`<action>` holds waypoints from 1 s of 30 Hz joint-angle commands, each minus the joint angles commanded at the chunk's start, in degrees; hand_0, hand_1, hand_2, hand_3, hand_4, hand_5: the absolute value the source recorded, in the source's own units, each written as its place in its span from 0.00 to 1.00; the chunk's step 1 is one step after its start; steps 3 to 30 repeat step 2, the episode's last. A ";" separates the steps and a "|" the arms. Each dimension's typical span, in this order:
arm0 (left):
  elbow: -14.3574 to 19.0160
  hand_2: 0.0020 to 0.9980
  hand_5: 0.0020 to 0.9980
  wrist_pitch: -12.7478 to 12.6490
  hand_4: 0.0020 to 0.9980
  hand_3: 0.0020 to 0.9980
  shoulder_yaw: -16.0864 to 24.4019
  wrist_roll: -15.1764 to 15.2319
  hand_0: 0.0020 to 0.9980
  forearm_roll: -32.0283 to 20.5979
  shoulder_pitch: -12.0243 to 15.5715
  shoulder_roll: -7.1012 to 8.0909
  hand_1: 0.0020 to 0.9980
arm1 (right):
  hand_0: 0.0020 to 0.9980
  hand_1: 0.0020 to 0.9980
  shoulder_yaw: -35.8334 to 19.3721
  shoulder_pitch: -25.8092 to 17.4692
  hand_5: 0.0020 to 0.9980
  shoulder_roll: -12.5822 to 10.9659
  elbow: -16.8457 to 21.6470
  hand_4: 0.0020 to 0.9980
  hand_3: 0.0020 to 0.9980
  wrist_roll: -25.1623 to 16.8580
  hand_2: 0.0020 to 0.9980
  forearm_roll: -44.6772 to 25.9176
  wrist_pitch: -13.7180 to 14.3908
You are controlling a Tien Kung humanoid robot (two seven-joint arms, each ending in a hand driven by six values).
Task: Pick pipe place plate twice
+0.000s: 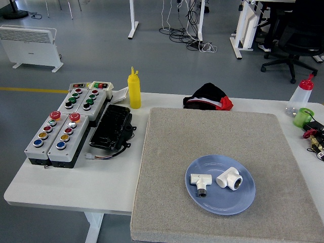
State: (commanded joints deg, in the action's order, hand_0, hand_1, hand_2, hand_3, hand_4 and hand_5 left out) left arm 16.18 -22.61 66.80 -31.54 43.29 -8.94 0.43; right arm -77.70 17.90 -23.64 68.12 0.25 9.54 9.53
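A blue plate [220,201] lies on the grey mat [223,136] near the table's front. Two white T-shaped pipe fittings lie on the plate. The smaller fitting [201,180] with a metal end is on the left. The larger fitting [230,178] is on the right, close beside it. Neither of my arms nor hands shows in the head view.
Button control boxes [56,132] and a black tray [111,127] sit on the table's left. A yellow squeeze bottle [134,89] and a black-red cloth [208,97] stand at the back. A clear bottle [300,95], green cup [303,117] and small parts are at the right edge.
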 joint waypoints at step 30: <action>0.00 0.60 1.00 -0.03 0.47 0.60 -0.05 0.02 0.59 -0.08 0.00 -0.02 0.57 | 0.94 0.85 0.01 -0.01 0.67 0.04 0.04 0.59 0.88 -0.02 0.93 -0.05 -0.01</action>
